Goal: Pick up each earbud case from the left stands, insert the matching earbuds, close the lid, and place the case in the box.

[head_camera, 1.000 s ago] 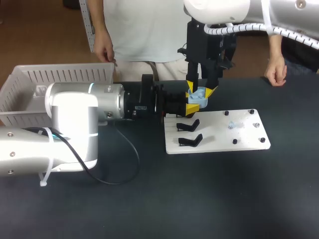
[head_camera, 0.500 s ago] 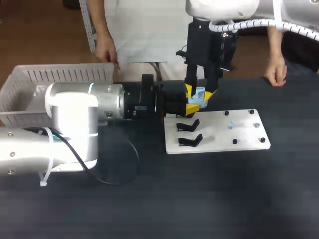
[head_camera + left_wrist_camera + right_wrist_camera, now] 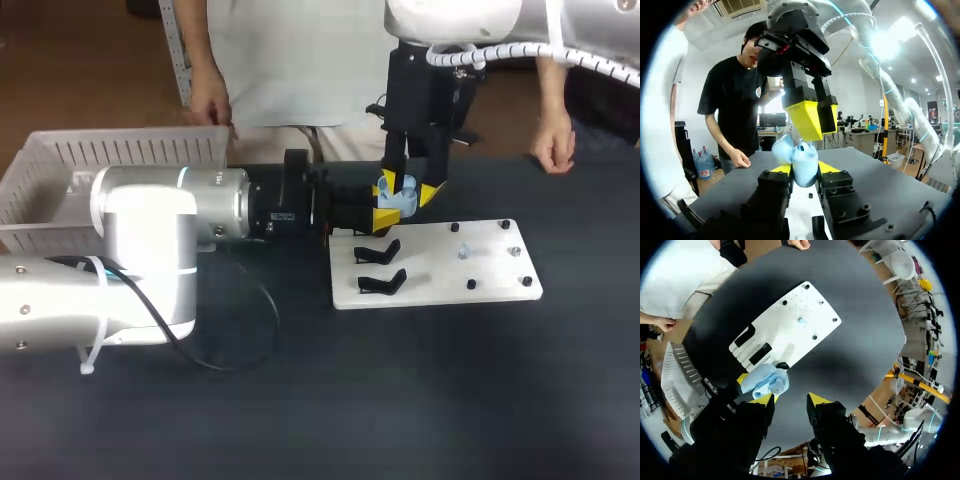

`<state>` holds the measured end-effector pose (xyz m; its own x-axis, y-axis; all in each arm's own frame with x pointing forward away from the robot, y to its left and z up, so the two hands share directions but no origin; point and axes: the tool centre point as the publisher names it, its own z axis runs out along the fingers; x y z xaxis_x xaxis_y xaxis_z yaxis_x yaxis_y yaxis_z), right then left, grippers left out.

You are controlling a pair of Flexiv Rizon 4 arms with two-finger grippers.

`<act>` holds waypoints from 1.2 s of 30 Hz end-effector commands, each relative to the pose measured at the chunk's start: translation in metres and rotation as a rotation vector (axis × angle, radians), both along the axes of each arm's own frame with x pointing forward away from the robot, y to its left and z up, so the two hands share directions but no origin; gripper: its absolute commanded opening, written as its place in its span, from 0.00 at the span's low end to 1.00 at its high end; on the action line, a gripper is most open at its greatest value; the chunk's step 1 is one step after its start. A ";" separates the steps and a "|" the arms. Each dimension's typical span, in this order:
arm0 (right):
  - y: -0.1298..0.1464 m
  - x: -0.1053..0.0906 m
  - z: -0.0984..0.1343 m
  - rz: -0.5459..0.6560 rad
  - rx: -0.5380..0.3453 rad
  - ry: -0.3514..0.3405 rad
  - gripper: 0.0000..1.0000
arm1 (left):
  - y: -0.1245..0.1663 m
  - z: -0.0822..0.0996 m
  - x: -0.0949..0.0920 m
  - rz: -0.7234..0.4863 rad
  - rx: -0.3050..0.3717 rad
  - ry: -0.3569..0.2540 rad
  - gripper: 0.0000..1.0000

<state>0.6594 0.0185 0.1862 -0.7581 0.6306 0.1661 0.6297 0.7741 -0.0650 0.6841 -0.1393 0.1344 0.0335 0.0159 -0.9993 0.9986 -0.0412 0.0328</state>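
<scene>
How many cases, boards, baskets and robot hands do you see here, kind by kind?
case: 1
board: 1
basket: 1
hands: 2, the left hand and the right hand
Total: 5

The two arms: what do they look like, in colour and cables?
The left arm is a silver-white tube with a black cable; the right arm carries a white ribbed hose. The left tool and right tool are black with yellow tips.

The pale speck point(image 3: 466, 251) on the white board point(image 3: 490, 275) is too small to identify.
</scene>
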 end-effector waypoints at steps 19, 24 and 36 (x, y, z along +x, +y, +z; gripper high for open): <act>-0.058 -0.024 0.008 0.423 0.096 -0.230 0.48 | 0.000 -0.001 0.000 0.003 -0.003 -0.003 0.00; -0.076 -0.024 -0.006 0.569 0.083 -0.262 0.44 | 0.000 -0.001 0.000 0.003 -0.003 -0.003 0.00; -0.107 -0.005 -0.049 0.782 0.128 -0.325 0.48 | 0.000 -0.001 0.000 0.003 -0.003 -0.003 0.00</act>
